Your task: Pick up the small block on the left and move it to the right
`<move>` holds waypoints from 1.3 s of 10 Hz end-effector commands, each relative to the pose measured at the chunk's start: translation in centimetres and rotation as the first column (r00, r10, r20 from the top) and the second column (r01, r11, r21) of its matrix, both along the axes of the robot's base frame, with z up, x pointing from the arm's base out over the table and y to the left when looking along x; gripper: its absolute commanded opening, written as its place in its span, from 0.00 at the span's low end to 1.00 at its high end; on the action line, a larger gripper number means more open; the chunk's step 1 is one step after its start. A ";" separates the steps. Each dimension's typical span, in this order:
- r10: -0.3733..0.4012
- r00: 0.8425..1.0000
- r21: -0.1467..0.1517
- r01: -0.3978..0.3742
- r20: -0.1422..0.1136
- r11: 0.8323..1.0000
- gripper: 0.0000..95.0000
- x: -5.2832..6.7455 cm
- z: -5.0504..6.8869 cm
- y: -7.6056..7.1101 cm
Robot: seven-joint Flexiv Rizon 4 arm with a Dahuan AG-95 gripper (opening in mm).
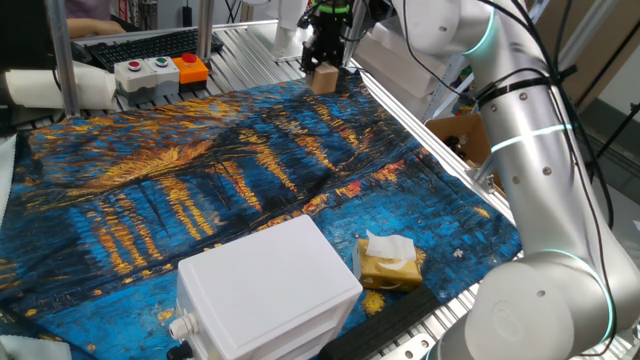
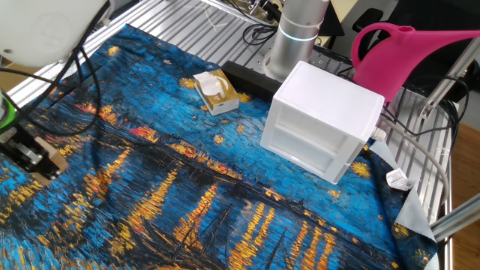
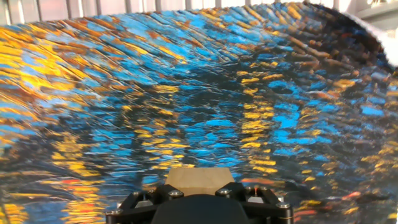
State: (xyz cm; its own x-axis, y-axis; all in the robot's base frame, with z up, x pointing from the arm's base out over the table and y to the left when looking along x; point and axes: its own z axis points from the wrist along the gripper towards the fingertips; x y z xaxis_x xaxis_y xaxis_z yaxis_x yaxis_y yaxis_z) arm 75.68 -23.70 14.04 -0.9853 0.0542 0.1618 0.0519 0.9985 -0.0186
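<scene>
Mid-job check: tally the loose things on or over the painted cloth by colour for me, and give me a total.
Tan: 1, the small plain wooden cube held in the black two-finger gripper at the cloth's edge.
White: 1, the large white plastic box.
Yellow-brown: 1, the packet with white tissue.
Total: 3.

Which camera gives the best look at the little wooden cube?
One fixed view: the small tan wooden cube hangs in the black gripper, sides visible. The hand view shows only its top edge; the other fixed view, a sliver.
</scene>
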 end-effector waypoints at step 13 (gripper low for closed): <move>-0.125 0.992 -0.017 0.125 -0.017 0.992 0.00 -8.8 0.2 7.9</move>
State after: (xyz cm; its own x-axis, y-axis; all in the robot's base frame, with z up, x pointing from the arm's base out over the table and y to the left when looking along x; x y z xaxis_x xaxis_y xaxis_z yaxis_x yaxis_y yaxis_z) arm 67.22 -15.60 14.39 -0.9649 0.1807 0.1906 0.1770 0.9835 -0.0364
